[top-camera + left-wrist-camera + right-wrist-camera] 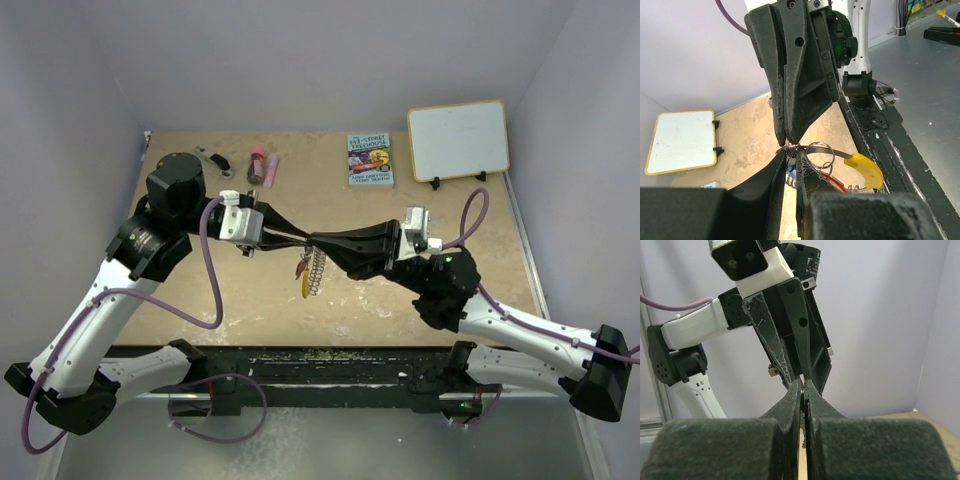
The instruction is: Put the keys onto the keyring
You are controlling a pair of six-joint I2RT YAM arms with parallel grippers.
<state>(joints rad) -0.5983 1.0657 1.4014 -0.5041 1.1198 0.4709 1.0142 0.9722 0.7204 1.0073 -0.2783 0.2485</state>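
Above the middle of the table (400, 300), the left gripper (302, 237) and right gripper (318, 240) meet tip to tip. Right jaws are pressed closed on the keyring (821, 148), which hangs beneath them. Left jaws stand a slit apart about its wire; whether they grip is unclear. Beside it dangle the red key (834, 183) and blue key (790, 173).
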